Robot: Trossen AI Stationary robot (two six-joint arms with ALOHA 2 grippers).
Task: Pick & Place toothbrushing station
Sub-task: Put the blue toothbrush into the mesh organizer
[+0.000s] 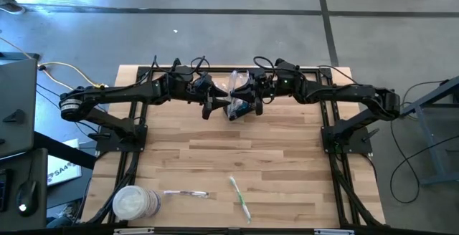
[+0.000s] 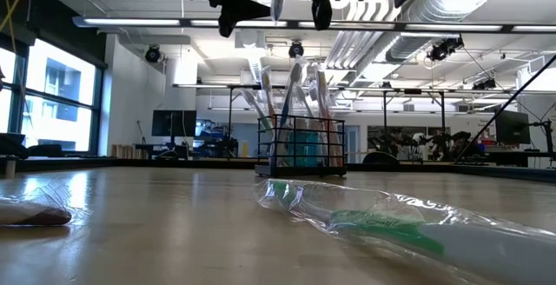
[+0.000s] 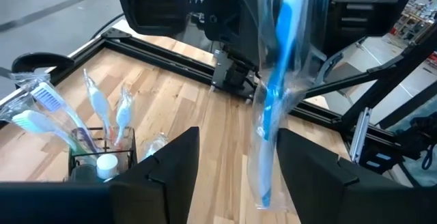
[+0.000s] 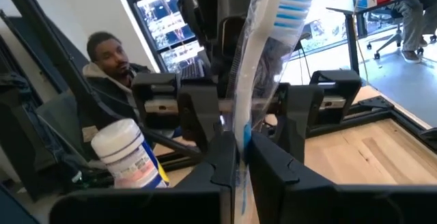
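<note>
We saw the toothbrushing station (image 1: 239,106), a small black wire basket with brushes standing in it, at the far middle of the table (image 1: 237,156). The right gripper (image 4: 240,157) hung just above the basket, its fingers squeezed tight on a wrapped blue toothbrush (image 4: 263,53). The left gripper (image 3: 235,162) hung just beside the basket, fingers apart and holding nothing. Well apart from the basket, at the near edge, lay a round white tub (image 1: 135,203) and a green toothbrush (image 1: 239,196).

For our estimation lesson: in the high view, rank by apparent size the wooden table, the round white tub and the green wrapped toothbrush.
1. Light wooden table, by far largest.
2. Round white tub.
3. Green wrapped toothbrush: longer than the tub is wide, but much thinner.
</note>
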